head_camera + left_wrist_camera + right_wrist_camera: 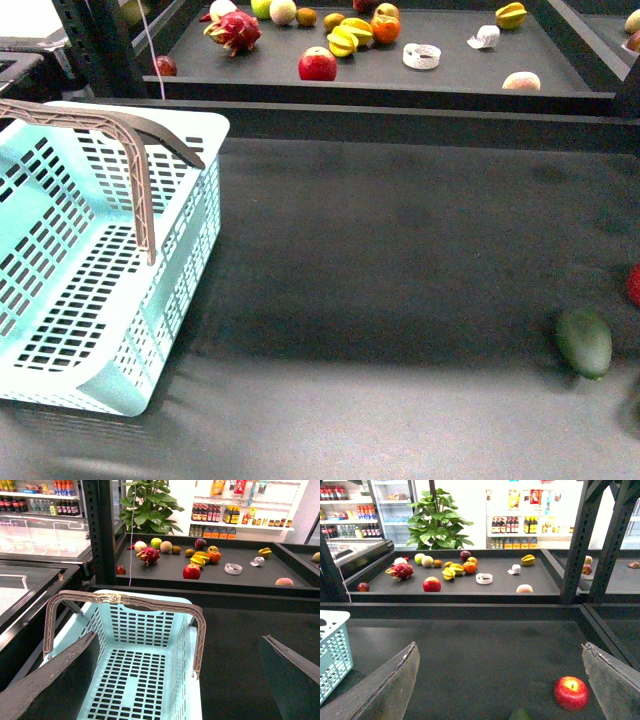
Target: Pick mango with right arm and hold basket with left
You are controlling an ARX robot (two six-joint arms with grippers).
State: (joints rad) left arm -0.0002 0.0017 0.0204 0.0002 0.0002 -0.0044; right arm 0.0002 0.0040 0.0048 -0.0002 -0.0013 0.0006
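Observation:
The turquoise basket stands at the table's left, one brown-grey handle raised. In the left wrist view the basket lies below and ahead of my left gripper, which is open and empty and hangs above the wall on the basket's table side. My right gripper is open and empty above the dark table, and the basket's corner shows at that view's edge. I cannot pick out the mango with certainty in any view. Neither arm shows in the front view.
A dark green oval fruit and a red apple lie on the table's right. The back shelf holds a red apple, dragon fruit, yellow star fruits, an orange, a peach and tape rolls.

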